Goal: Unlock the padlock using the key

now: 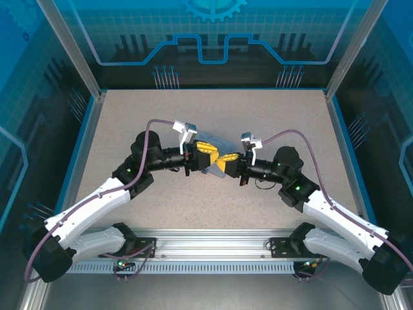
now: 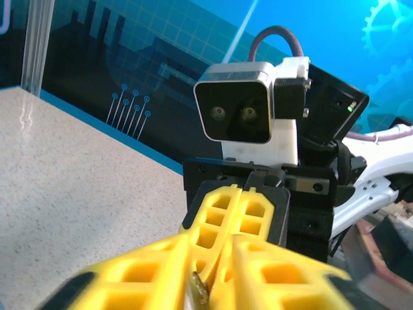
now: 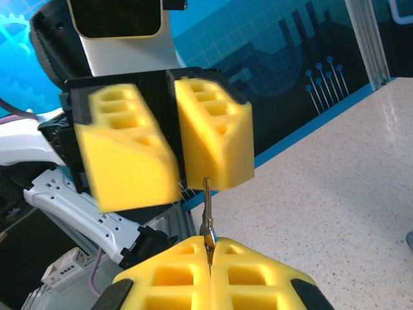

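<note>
R claw [image 3: 210, 252] clenched on key [image 3: 207, 206]; L claw [image 3: 177, 181] released just above: advise steady, straight approach, no twist yet.

Lab cell: aluminium frame [image 1: 68, 48], circuit-print walls [image 1: 213, 39]

The top external camera looks down from above and behind the arm bases, far enough off to take in the whole speckled table [image 1: 129, 129] and both arms. The left wrist camera [image 3: 116, 16] looks from very close along the left gripper [image 2: 216, 274], straight at the right wrist camera [image 2: 235, 113], which faces it along the right gripper [image 3: 210, 268]. Both wrist views share the meeting fingertips and the thin key [image 3: 207, 206]; the top view shows that spot mid-table.
</note>
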